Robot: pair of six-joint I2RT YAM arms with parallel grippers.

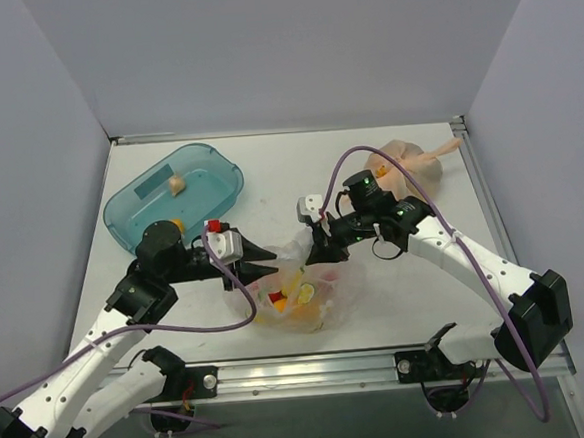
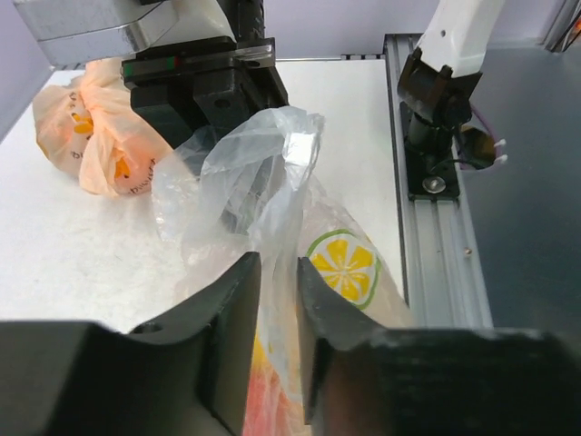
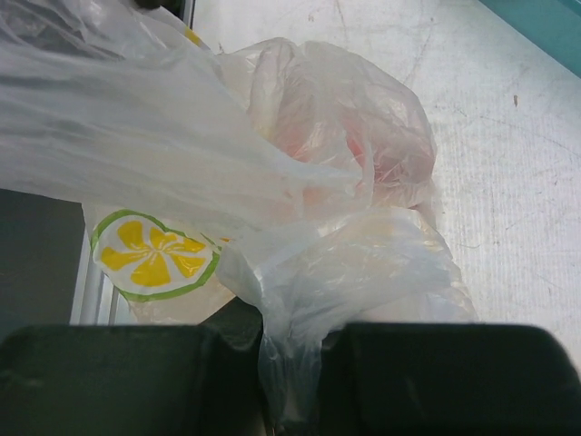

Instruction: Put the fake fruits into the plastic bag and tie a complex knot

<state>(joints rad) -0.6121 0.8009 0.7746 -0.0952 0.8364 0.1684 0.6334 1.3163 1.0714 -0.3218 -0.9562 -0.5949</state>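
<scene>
Both arms at the gathered neck of the plastic bag [image 1: 307, 293], which lies near the table's front edge with the fake fruits [image 1: 295, 297] inside.
Right gripper [image 3: 290, 386] is clamped on bunched film. Left gripper [image 2: 279, 300] has its fingers narrowly apart with film running between them; can't tell if it's pinched.
</scene>
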